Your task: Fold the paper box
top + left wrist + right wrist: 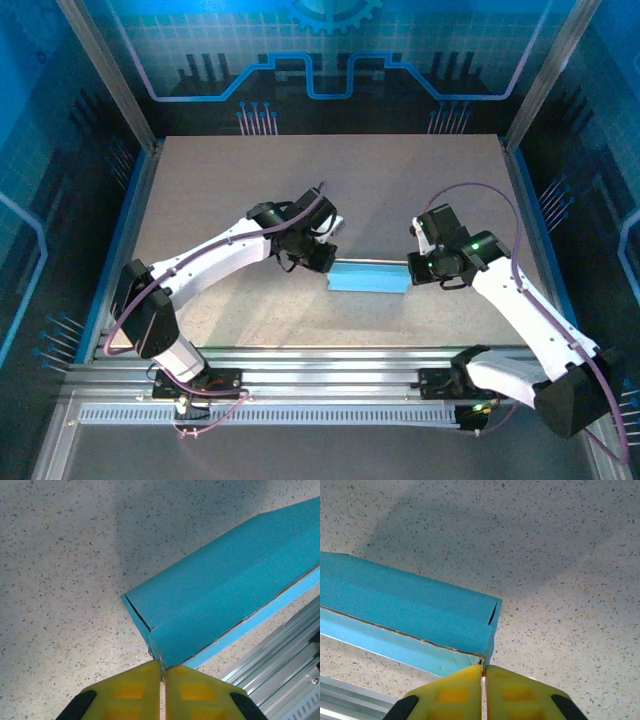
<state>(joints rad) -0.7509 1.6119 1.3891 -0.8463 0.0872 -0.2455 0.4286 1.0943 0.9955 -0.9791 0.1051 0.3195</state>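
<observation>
We're looking down on the speckled table (400, 180), with the metal rail (330, 362) running along its near edge. Above the front middle of that table hangs the paper box (368, 277), a flat, light blue strip set crosswise, folded over on itself with a brownish cut edge along the far side. At its left end the left gripper (161, 672) is clenched, its yellow fingers (130, 692) pressed together on the box's far corner, a sliver of card nipped between them. At the right end the right gripper (483, 672) pinches the other far corner likewise.
</observation>
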